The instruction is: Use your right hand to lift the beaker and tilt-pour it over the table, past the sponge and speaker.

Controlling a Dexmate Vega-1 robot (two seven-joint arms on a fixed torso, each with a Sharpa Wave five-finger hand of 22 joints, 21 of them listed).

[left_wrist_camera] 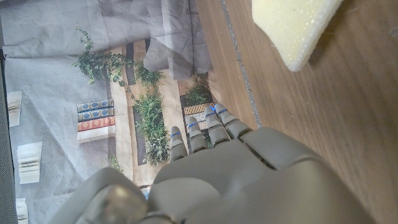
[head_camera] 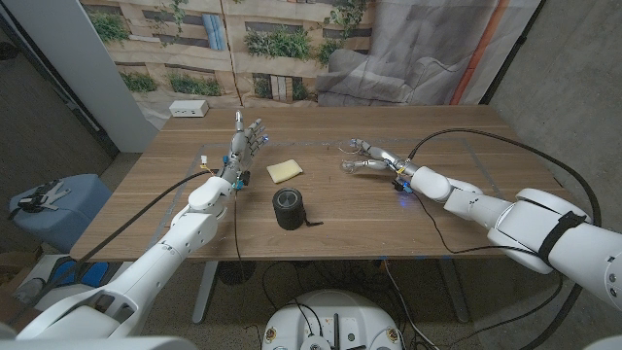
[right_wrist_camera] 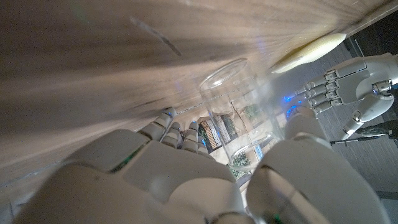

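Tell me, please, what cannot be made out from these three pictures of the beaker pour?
- Beaker contents: too small in the head view; glare blurs the glass in the right wrist view.
- Right hand grip: its fingers hide the contact.
- Sponge: cut off by the left wrist view's edge.
- Speaker details: too small, dark.

Both arms have smooth white shells. A black band wraps the right arm point(head_camera: 557, 233), and black cables run along both. The left hand point(head_camera: 248, 139) and right hand point(head_camera: 374, 156) are grey with little blue marks, maybe lights or stickers.
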